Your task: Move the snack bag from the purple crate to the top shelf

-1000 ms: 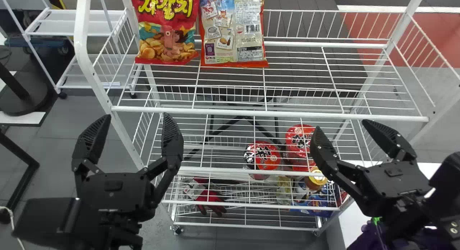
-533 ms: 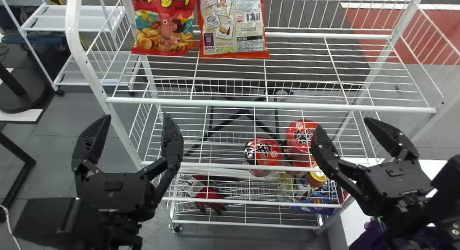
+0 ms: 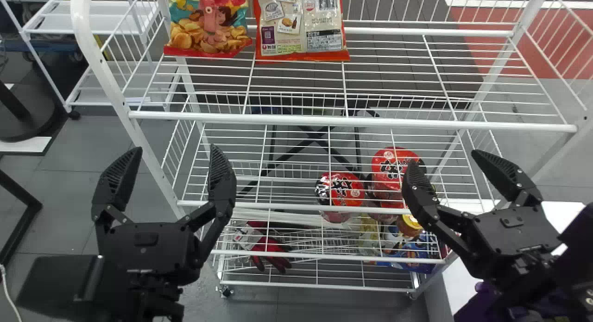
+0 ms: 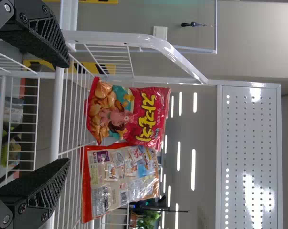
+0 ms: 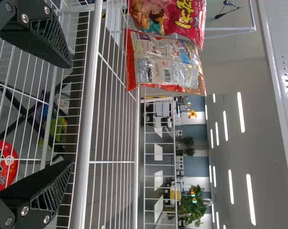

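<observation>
Nearest the robot, side by side, come the two tools; the left tool [image 3: 176, 149] is released, its fingers spread wide with nothing between them; the right tool [image 3: 444, 159], well apart from it, is released too, fingers parted and holding nothing. Under the right arm sits a purple thing [image 3: 490, 302], mostly hidden, beside a white surface [image 3: 463, 275]; what the purple thing holds, I cannot tell.

Beyond the tools runs the front rail of the top shelf [image 3: 324, 120], white wire on a white frame; farther back on it, at the left and toward its rear rail, two snack bags stand upright side by side, a red snack bag [image 3: 208, 25] with its picture side forward and, to its right, a snack bag with its printed back forward [image 3: 301, 25]; which of them the task means, I cannot tell.

Down through the wires, on lower levels, show two red-lidded tubs [image 3: 340, 190], a yellow-lidded jar [image 3: 409, 224], a blue package [image 3: 419, 250] and, at the left, a red glove [image 3: 271, 251].

Behind, past the frame's left side, stands another white rack [image 3: 97, 18]; farthest off are green plants [image 5: 194, 205] and ceiling lights [image 5: 241, 112].
</observation>
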Action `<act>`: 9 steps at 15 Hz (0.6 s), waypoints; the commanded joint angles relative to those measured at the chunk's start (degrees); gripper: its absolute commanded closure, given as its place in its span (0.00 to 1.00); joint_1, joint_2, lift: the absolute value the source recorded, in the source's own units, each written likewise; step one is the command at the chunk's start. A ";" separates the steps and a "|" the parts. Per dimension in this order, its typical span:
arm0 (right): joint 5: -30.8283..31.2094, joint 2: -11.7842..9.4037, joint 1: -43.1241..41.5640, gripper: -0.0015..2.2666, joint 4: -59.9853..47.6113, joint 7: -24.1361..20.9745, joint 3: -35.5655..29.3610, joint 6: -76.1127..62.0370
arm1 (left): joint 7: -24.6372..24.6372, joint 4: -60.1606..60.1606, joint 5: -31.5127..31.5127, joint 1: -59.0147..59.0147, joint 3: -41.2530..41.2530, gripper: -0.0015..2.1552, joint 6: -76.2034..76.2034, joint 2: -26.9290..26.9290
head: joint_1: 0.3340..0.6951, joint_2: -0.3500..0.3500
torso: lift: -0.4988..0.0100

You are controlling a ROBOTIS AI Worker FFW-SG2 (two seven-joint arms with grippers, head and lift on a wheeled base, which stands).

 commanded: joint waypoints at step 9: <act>-0.35 -0.28 0.36 0.05 0.68 0.00 -0.26 -1.67 | 0.71 0.28 -0.62 0.53 -0.61 0.05 -3.16 0.09 | 1.00 0.50 | 0.50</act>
